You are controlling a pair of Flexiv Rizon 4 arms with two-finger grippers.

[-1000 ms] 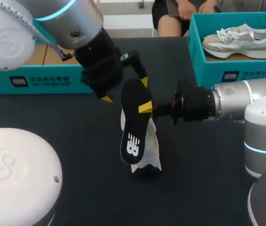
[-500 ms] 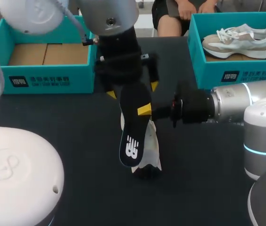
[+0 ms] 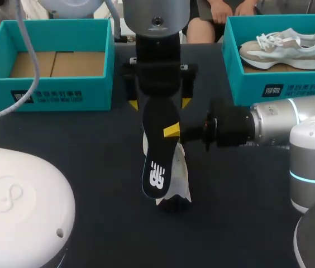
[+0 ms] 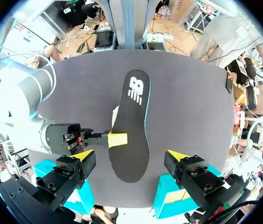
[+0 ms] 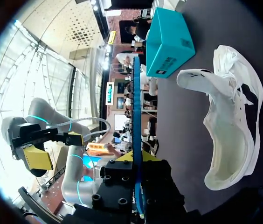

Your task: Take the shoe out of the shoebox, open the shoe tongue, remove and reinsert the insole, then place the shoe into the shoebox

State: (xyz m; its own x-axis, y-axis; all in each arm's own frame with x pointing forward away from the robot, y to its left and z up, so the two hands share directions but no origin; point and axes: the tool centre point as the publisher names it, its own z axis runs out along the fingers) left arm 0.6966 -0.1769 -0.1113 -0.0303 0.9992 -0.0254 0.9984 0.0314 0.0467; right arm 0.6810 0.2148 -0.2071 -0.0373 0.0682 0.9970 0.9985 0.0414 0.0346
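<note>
A black insole [image 3: 158, 151] with a white logo hangs above the table, pinched at one edge by my right gripper [image 3: 172, 131], which is shut on it. In the right wrist view the insole [image 5: 136, 107] shows edge-on, running out from that gripper [image 5: 136, 157]. A white shoe [image 3: 182, 174] lies on the table under the insole, its opening showing [image 5: 229, 135]. My left gripper [image 3: 159, 103] hangs over the insole's far end, open. Its yellow tips stand on either side of the insole [image 4: 130, 126] without touching it, so the left gripper [image 4: 131, 156] holds nothing.
A teal shoebox [image 3: 62, 95] with a bare cardboard floor stands at the far left. A second teal shoebox [image 3: 280, 86] at the far right holds another pale shoe [image 3: 283, 47]. My right arm [image 3: 280, 125] lies across the table's right side.
My left gripper has stayed near the insole's far end, turning so its open fingers straddle it. The right gripper and insole have stayed put.
</note>
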